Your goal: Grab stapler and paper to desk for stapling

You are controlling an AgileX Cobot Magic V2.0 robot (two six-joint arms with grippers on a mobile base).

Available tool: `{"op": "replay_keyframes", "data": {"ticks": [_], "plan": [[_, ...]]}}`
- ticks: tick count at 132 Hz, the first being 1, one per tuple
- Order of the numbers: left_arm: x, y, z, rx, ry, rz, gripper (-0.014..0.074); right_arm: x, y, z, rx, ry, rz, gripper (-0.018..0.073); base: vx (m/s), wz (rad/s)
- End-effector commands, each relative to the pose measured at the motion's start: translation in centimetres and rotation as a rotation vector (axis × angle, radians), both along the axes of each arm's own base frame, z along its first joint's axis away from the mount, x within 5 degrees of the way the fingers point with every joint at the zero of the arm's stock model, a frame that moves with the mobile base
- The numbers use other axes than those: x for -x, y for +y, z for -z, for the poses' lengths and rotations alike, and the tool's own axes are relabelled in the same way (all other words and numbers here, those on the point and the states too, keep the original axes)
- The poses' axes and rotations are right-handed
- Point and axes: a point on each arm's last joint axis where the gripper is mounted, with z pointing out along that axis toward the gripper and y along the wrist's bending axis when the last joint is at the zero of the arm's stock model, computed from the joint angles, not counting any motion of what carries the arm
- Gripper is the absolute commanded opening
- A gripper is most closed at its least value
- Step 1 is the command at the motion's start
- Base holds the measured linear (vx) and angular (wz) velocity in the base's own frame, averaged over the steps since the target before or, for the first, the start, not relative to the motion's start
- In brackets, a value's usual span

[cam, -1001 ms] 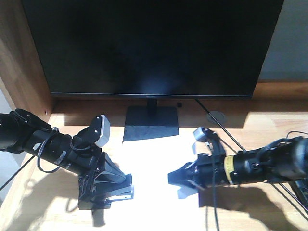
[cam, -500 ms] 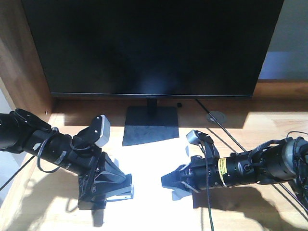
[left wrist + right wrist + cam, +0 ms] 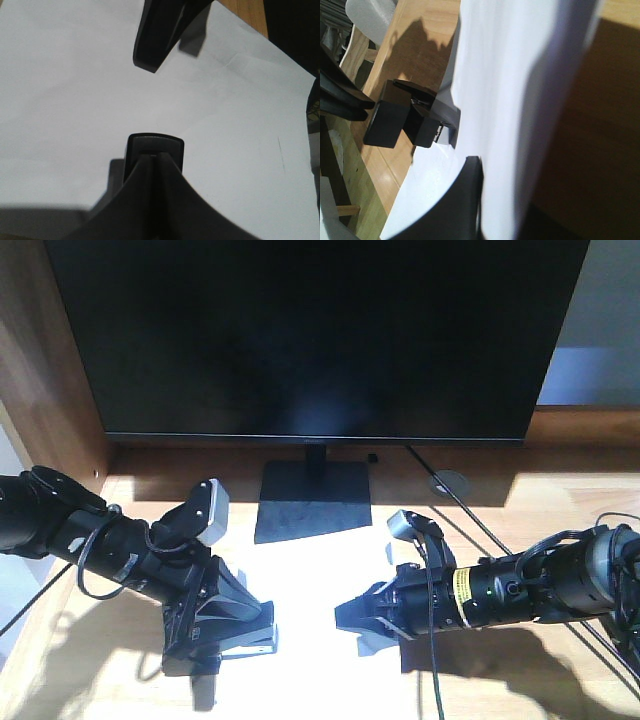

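The paper (image 3: 75, 100) lies on the desk (image 3: 500, 500), bent up at its right side. It is thin, floppy and creases easily (best pinched at an edge). The right gripper (image 3: 365, 625) seems closed on its edge. The left gripper (image 3: 225, 640) clamps the stiff stapler (image 3: 405, 120).

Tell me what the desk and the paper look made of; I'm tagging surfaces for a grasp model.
Desk: looks like light wood or wood veneer, smooth, slightly glossy, with visible grain and plank lines. Paper: thin matte white sheet, with faint creases and a short pencil-like line.
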Motion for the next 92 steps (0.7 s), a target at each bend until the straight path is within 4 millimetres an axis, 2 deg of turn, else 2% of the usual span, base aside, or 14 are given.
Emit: {"op": "replay_keyframes", "data": {"ticks": [1, 49, 92], "plan": [[-0.1, -0.5, -2.1, 0.069, -0.033, 0.0, -0.0006, -0.5, 0.4, -1.9, -0.075, -0.05, -0.005, -0.0003, 0.0, 0.0], [-0.1, -0.5, -2.1, 0.074, -0.027, 0.002, -0.0006, -0.5, 0.4, -1.9, -0.075, -0.05, -0.005, -0.0003, 0.0, 0.0], [-0.7, -0.5, 0.6, 0.034, 0.009, -0.005, -0.0006, -0.5, 0.4, -2.0, -0.077, -0.05, -0.001, -0.0003, 0.0, 0.0]]}}
